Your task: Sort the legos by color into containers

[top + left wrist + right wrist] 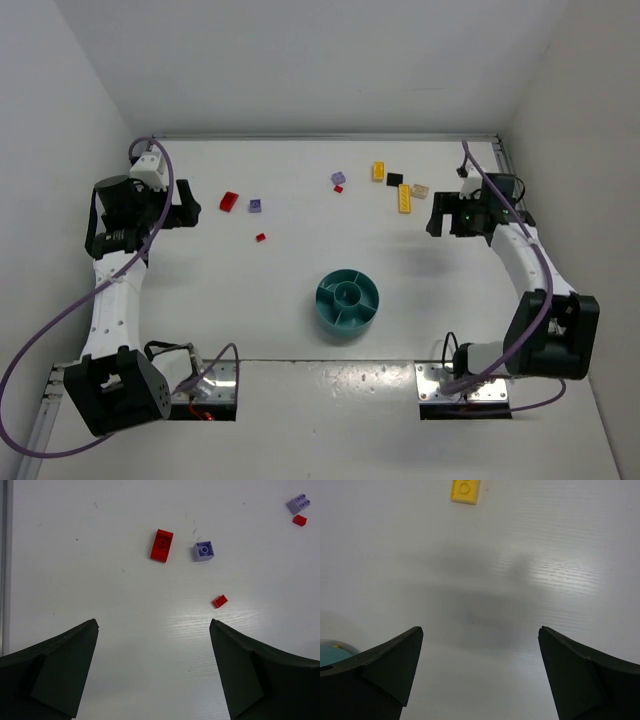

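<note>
The left claw [154,630] hangs above the left side of the surface [300,255], released and spread wide, with nothing between its fingers. Just ahead of it, in its wrist view, lies a large red brick [161,545] with a lilac brick [204,551] just beside it on the right, the two apart. A small red brick [219,601] sits nearer the near edge than that pair. Farther right, toward the far edge, a second lilac brick [338,179] has a tiny red piece [338,188] right beside it (whether they touch cannot be told). Next comes a cluster close to the far edge: a square yellow brick [379,171], a black brick [395,179], a long yellow brick [404,197] and a pale tan brick [420,190] beside it. The teal dish [322,300] stands around the middle of the surface, nearer the near edge and well apart from all the loose bricks. At the right side the right claw [481,632] is likewise released and wide, holding nothing, with the end of a yellow brick showing ahead of it.
</note>
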### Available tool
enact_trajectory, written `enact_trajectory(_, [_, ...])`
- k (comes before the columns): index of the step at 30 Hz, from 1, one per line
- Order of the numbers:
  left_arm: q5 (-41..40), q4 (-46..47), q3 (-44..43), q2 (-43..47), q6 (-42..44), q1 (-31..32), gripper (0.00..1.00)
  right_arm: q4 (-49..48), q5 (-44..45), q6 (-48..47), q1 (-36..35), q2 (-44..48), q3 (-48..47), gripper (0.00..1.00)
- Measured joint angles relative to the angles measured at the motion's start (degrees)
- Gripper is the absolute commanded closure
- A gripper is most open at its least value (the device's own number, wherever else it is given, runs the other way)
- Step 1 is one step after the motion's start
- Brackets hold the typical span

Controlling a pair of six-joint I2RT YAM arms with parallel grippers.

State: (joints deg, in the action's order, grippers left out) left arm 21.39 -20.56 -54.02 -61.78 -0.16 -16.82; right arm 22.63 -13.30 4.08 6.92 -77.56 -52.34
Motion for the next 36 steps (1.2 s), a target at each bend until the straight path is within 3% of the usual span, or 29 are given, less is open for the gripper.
enact_trajectory(5, [-0.26,0.02,0.0,-0.13,-0.24,0.0,0.0,0.11,-2.19,0.31,-2.16,-7.98,-2.67,0.01])
enact_trajectory(9, [-0.98,0.0,-0.02,-0.81,-0.48,0.0,0.0,-1.64,0.5,0.74,-4.94,-13.9,-3.91,0.14])
enact_trajectory(12, [-1.36,-0.02,-0.15,-1.81,-0.52,0.0,0.0,-2.49,4.0,1.18,-7.34,-17.4,-4.72,0.17])
enact_trajectory(20, [-1.64,-0.76,-2.23,-5.9,-0.96,0.0,0.0,-5.55,10.32,2.4,-9.9,-27.67,-8.41,0.17])
enact_trajectory(31, [-1.95,-0.87,-2.58,-6.05,-1.03,0.0,0.0,-7.19,12.35,4.11,-11.47,-36.3,-17.68,0.18])
enact_trajectory(36, [-2.27,-0.87,-2.58,-6.14,-1.03,0.0,0.0,-7.15,13.11,5.49,-12.33,-40.7,-23.93,0.23])
